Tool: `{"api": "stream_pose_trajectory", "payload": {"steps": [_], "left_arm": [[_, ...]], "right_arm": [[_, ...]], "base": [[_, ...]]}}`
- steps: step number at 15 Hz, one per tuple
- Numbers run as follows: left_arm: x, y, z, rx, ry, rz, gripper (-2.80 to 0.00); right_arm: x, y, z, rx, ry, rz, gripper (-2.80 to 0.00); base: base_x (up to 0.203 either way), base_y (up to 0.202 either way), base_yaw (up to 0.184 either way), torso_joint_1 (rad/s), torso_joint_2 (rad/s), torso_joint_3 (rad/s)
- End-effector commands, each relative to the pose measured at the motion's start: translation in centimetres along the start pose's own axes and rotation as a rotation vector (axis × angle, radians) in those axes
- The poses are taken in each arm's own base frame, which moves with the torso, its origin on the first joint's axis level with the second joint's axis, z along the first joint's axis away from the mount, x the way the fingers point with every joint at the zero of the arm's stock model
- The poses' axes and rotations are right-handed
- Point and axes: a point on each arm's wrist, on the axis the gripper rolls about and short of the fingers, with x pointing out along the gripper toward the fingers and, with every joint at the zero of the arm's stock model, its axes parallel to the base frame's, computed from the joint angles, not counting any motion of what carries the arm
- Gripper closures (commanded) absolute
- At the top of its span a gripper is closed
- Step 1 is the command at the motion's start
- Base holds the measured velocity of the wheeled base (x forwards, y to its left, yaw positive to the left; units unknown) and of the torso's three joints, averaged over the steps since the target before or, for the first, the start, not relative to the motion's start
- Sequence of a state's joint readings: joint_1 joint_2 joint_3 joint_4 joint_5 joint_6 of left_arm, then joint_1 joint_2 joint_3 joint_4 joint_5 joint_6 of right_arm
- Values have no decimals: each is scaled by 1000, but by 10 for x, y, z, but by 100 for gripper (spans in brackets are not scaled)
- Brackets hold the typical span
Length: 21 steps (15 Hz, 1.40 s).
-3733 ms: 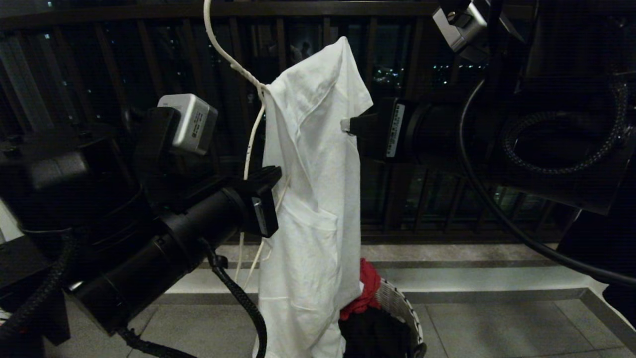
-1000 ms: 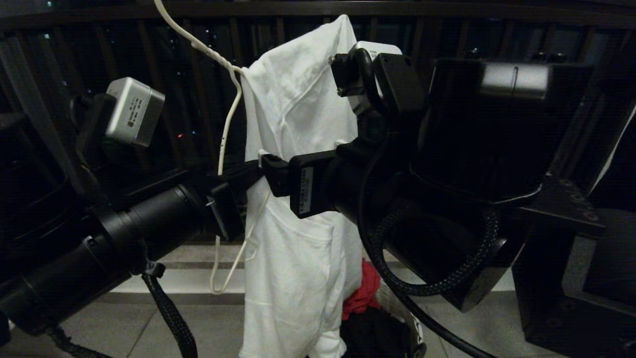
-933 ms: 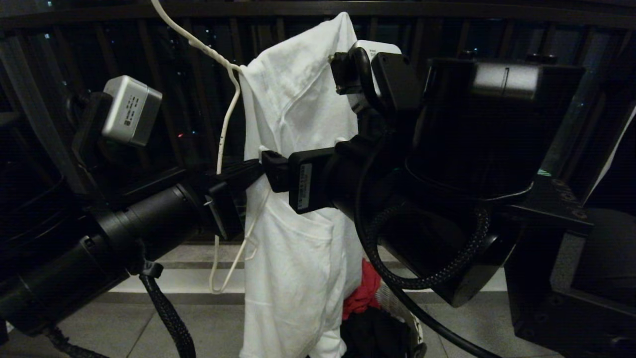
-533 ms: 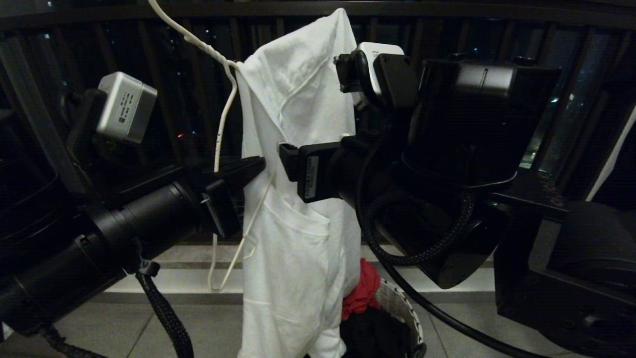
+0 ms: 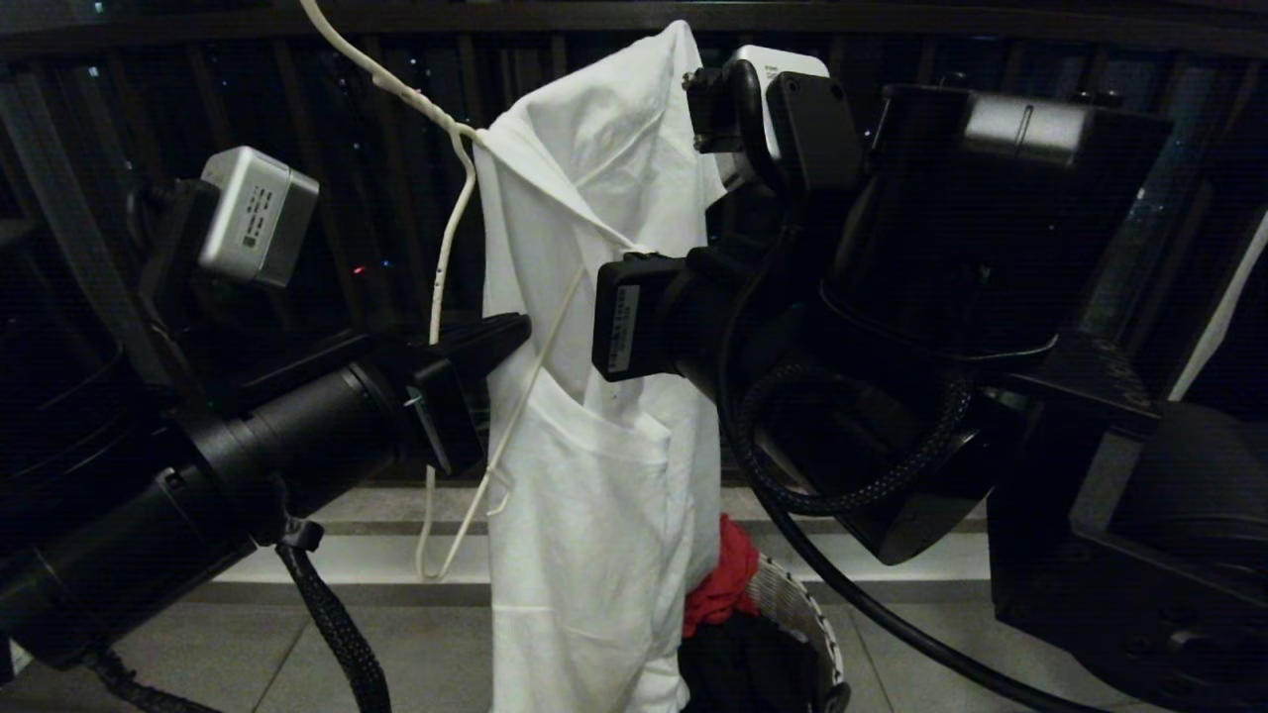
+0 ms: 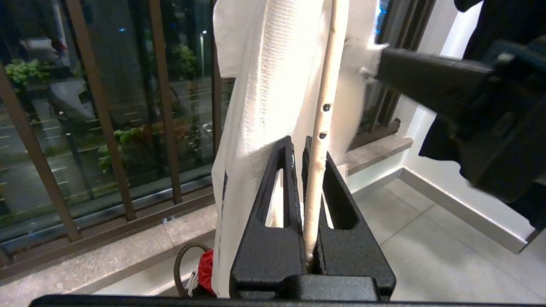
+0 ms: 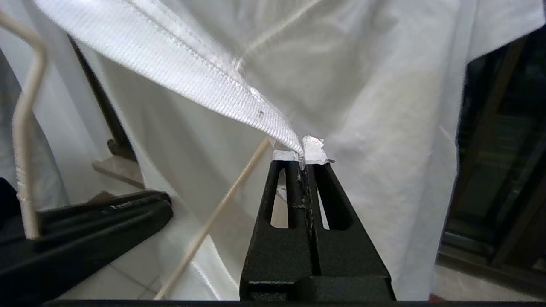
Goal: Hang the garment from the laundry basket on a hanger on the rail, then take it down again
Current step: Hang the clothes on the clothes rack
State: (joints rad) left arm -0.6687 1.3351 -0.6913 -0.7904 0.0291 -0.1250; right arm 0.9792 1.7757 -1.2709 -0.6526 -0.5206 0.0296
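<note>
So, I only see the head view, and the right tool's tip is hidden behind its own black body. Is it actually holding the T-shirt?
Observer: Yes. The right wrist view shows the right tool shut on a ribbed edge of the white T-shirt, pinched at its very tips.
Operator: And the left one, cloth too?
Observer: No. In the left wrist view the left tool is shut on the white wire hanger; the cloth hangs beside it.
Operator: Is that wire in good shape?
Observer: Not quite: two dark chips in its paint sit just above the tips.
</note>
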Motion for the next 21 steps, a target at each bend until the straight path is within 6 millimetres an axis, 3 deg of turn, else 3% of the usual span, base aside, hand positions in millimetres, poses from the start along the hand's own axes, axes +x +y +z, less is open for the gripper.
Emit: {"api": "stream_pose_trajectory", "payload": {"steps": [1, 9, 17, 21], "left_arm": [[2, 1, -2, 2, 5, 7, 0], [12, 8, -12, 19, 41, 51, 0], [16, 9, -18, 24, 64, 60, 0], [18, 8, -20, 23, 70, 59, 0]], "right_arm": [[-3, 0, 5, 8, -16, 1, 0], [-9, 3, 21, -17, -57, 13, 0], [-8, 26, 43, -71, -132, 50, 0], [-6, 37, 38, -97, -127, 64, 0]], "base": [[0, 0, 0, 0, 0, 0], [0, 0, 0, 0, 0, 0], [0, 0, 0, 0, 0, 0], [0, 0, 0, 0, 0, 0]]}}
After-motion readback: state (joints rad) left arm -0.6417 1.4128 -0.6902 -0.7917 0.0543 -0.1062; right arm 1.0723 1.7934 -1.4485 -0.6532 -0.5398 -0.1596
